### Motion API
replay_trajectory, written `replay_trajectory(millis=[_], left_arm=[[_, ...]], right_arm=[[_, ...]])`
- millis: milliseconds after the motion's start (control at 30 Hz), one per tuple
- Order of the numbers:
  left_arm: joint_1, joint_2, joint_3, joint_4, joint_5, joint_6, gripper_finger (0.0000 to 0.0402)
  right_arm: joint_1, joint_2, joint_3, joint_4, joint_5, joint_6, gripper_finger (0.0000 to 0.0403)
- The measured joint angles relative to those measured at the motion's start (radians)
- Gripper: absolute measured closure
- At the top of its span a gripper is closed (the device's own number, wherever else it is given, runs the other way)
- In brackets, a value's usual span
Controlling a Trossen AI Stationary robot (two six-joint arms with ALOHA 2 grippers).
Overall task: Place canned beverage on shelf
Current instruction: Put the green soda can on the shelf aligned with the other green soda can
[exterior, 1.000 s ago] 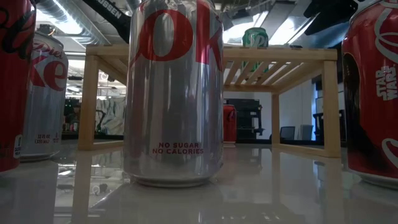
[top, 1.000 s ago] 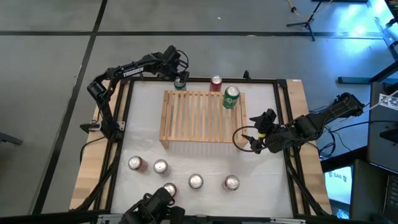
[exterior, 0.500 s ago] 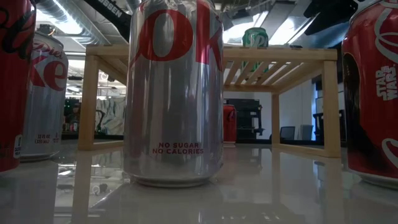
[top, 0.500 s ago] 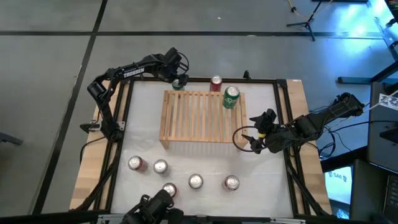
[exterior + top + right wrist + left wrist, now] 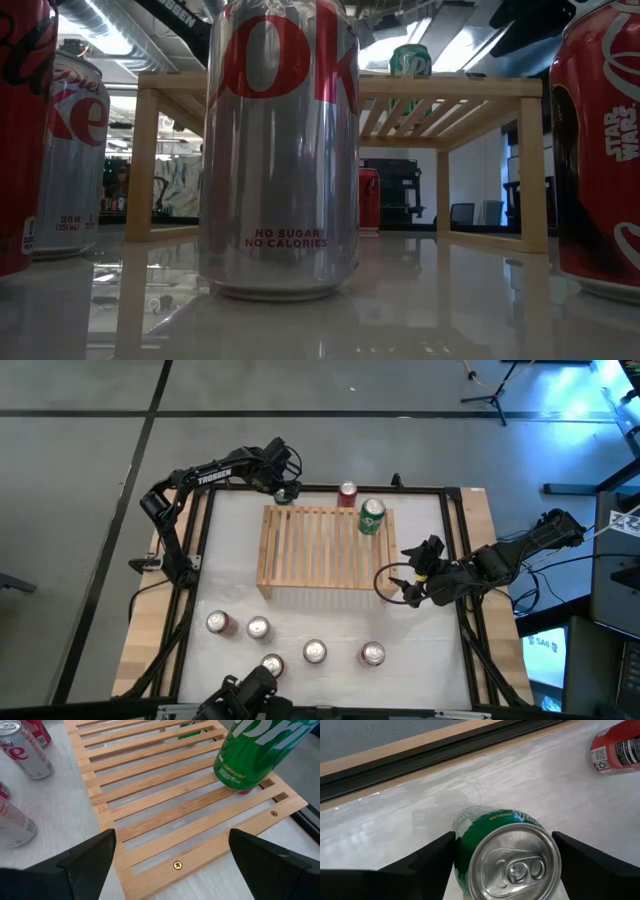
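Note:
A green can [image 5: 505, 855] stands upright on the white table just past the far left corner of the shelf [image 5: 320, 550]. My left gripper [image 5: 285, 492] reaches down over it, one finger on each side. A second green can [image 5: 372, 516] stands on the shelf's slatted top at its far right. A red can [image 5: 347, 493] stands on the table behind the shelf. My right gripper [image 5: 408, 575] hovers open off the shelf's right end, holding nothing. My left gripper has the green can's upper wall [image 5: 462, 840] between its two fingers [image 5: 432, 857], which lie flush against opposite sides just below the rim. The fingers slant steeply down from the table's far left. The can stands upright with its base on the table.
Several red and silver cans [image 5: 315, 652] stand in a loose row near the table's front edge, and they loom large in the low view [image 5: 280, 150]. The black frame rail [image 5: 420, 755] runs close behind the green can.
My left gripper has tipped a little steeper over the green can and now covers more of it in the high view. The can stands where it was. The right arm has kept still.

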Motion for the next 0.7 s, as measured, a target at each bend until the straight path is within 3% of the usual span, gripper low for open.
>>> replay_trajectory(millis=[700], left_arm=[[0.034, 0.000, 0.000, -0.009, -0.011, -0.003, 0.0126]], right_arm=[[0.000, 0.000, 0.000, 0.000, 0.000, 0.000, 0.0021]])
